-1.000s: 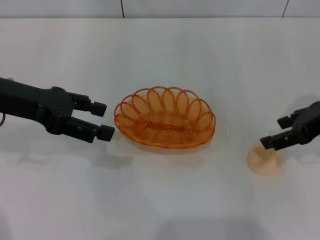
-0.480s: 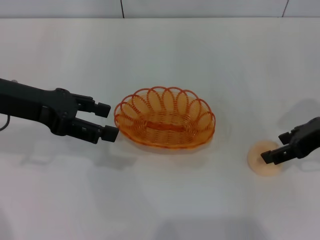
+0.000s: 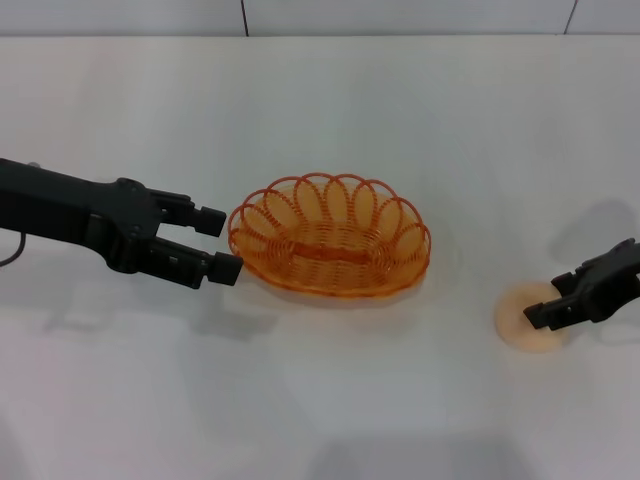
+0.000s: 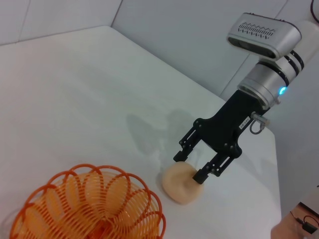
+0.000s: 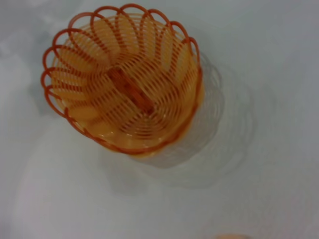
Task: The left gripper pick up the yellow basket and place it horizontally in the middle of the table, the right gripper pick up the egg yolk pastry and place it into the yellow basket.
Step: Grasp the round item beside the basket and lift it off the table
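Observation:
The yellow basket [image 3: 330, 245] lies lengthwise at the middle of the white table [image 3: 320, 100], empty inside. My left gripper [image 3: 220, 242] is open well above the table, its fingertips just off the basket's left rim. At the right, the egg yolk pastry [image 3: 520, 325] rests on the table, and my right gripper [image 3: 553, 303] is low over it and open. In the left wrist view the right gripper [image 4: 192, 167] has one finger on each side of the pastry [image 4: 180, 185], past the basket [image 4: 84, 209]. The right wrist view shows the basket [image 5: 124, 84] from above.
The white tabletop runs wide around the basket. A grey wall [image 3: 320, 15] borders the far edge. The table's corner and edge beyond the pastry show in the left wrist view [image 4: 271, 144].
My right gripper has come down from above the pastry to around it. My left gripper has edged right, closer to the basket's rim. The basket has not moved.

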Robot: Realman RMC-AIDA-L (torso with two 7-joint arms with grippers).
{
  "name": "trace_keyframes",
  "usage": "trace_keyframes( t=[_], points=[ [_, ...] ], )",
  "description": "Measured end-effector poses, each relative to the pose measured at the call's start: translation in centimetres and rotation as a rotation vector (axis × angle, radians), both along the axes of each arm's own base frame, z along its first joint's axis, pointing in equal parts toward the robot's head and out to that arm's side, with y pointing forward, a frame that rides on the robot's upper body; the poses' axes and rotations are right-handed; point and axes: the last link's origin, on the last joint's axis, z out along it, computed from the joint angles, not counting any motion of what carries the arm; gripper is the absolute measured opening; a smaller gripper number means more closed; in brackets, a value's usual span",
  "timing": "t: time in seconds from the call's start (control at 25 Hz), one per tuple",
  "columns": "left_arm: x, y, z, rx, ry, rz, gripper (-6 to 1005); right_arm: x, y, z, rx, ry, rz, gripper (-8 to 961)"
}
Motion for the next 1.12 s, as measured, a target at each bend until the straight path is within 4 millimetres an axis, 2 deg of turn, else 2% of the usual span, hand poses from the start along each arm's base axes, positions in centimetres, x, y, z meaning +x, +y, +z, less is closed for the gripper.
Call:
trace_keyframes(
  t=[0.28,0.36,0.8,1.12],
  points=[
    [0.0,0.0,0.0,-0.001,-0.001,0.0,888,0.2,0.1,-0.1,-0.007,-0.013,-0.004,567],
    [0.0,0.0,0.0,-0.001,-0.001,0.001,888,0.1,0.1,-0.2,-0.009,-0.013,-0.002,350],
    [-0.1,0.0,0.0,0.003,0.0,0.0,888,-0.2,0.2,-0.1,-0.007,-0.007,0.021,258],
    [-0.1,0.0,0.1,0.01,-0.006,-0.002,888,-2.2,0.8,0.0,0.013,0.064,0.141,179]
  ],
)
